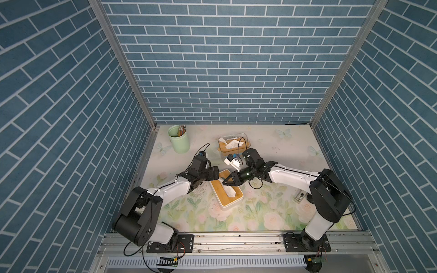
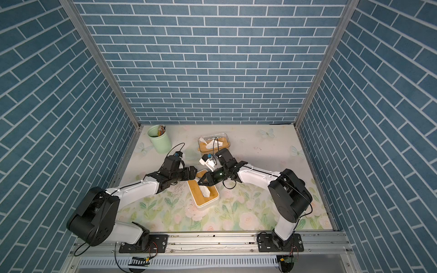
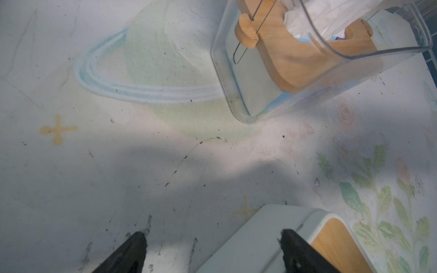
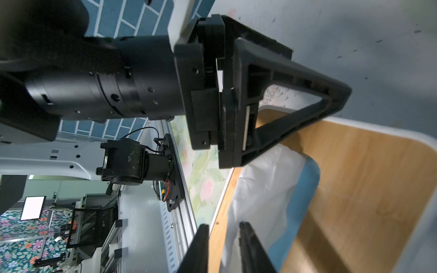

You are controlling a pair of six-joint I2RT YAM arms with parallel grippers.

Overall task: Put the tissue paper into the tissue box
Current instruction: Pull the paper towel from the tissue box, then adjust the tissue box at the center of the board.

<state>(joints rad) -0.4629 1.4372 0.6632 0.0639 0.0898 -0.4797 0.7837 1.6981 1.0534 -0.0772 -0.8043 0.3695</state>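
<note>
Tissue paper [image 1: 229, 191] is sticking up in a crumpled white strip through the slot in the wooden lid of the tissue box [image 1: 227, 201], which is sitting near the middle of the flowered table [image 1: 272, 151] in both top views. The right gripper [image 4: 223, 225] is hovering just over the far end of that strip, its jaws standing slightly parted with nothing pinched between them. The left gripper [image 3: 215, 235] is reaching in from the opposite side at the box's far corner, its jaws spread wide, one over the box's pale edge and one over bare table. A clear box [image 1: 246, 141] holding more tissue is standing further back, near a green cup [image 1: 179, 143] of pencils [image 1: 181, 130].
</note>
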